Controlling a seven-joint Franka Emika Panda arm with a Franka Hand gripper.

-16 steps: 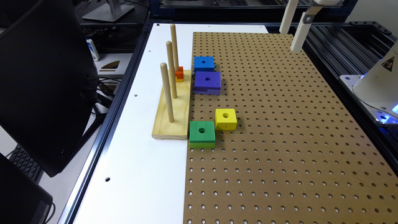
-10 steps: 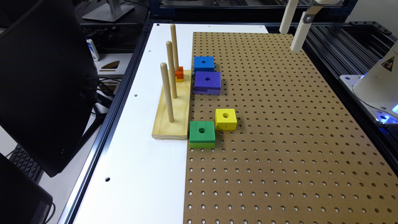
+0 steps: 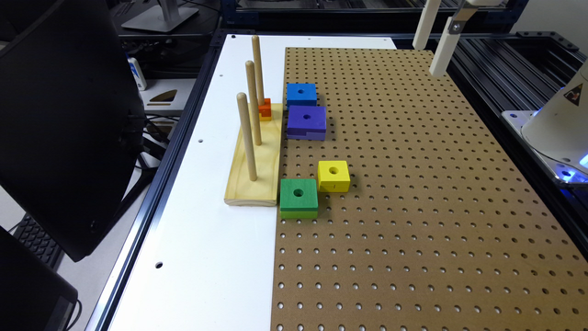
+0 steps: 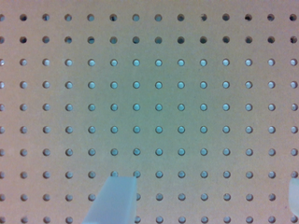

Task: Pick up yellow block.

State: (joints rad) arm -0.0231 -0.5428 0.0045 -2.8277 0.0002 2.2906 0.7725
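Note:
The yellow block [image 3: 333, 175] is a small cube with a round hole in its top. It sits on the brown pegboard [image 3: 413, 207], touching the far corner of the green block [image 3: 298, 197]. My gripper [image 3: 428, 59] hangs high over the pegboard's far edge at the exterior view's right, well away from the yellow block. In the wrist view the gripper [image 4: 209, 181] is open, its pale fingertips [image 4: 117, 198] wide apart over bare pegboard [image 4: 159, 107] with nothing between them.
A wooden base with three upright pegs [image 3: 250, 133] lies along the pegboard's left edge. A small orange block [image 3: 265, 109] rests on it. A blue block [image 3: 301, 94] and a purple block [image 3: 306, 122] sit further back. A dark monitor [image 3: 64, 115] stands at the left.

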